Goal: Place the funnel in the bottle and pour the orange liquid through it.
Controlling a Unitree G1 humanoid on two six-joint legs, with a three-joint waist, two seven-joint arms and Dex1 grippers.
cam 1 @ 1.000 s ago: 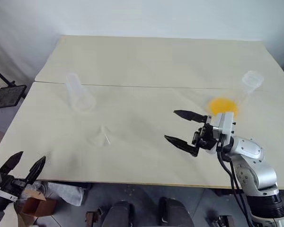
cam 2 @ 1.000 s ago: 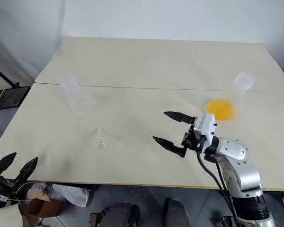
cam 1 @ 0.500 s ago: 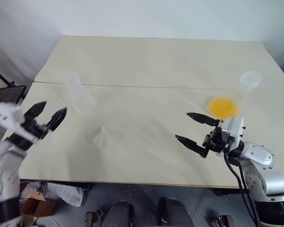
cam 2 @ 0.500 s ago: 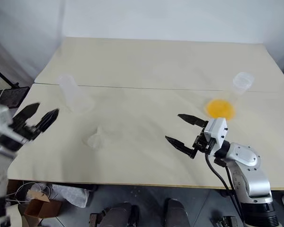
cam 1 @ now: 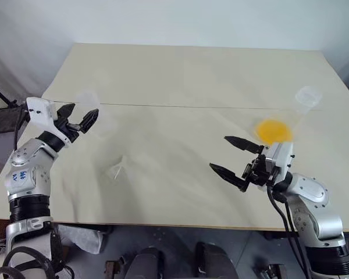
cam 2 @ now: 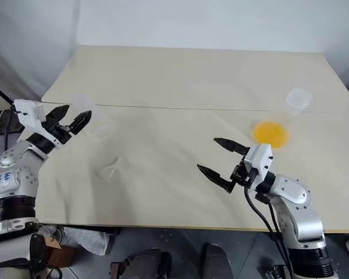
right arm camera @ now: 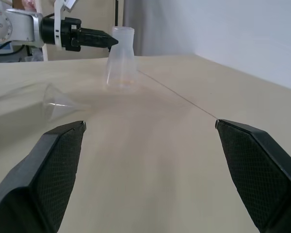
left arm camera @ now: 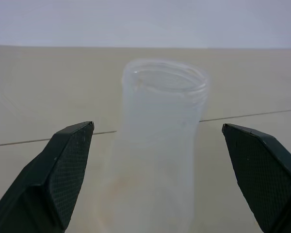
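Observation:
The clear bottle (left arm camera: 160,145) stands at the table's left, its open mouth up. My left gripper (cam 1: 81,119) is open right in front of the bottle's neck, and its black fingers (left arm camera: 68,160) stand wide to either side without touching it. The small clear funnel (cam 1: 117,170) lies on its side on the table, nearer the front edge than the bottle (right arm camera: 120,58). Orange liquid (cam 1: 273,131) sits in the base of a clear long-necked flask (cam 1: 307,97) at the far right. My right gripper (cam 1: 219,153) hovers open and empty over the table, just left of the flask.
The pale table (cam 1: 186,81) is made of two boards with a seam (cam 1: 192,107) running across it. A dark stand (cam 1: 6,119) is off the table's left edge.
My left arm has swung up from below the table's front left corner to the bottle. The right gripper has stayed in about the same place, still open.

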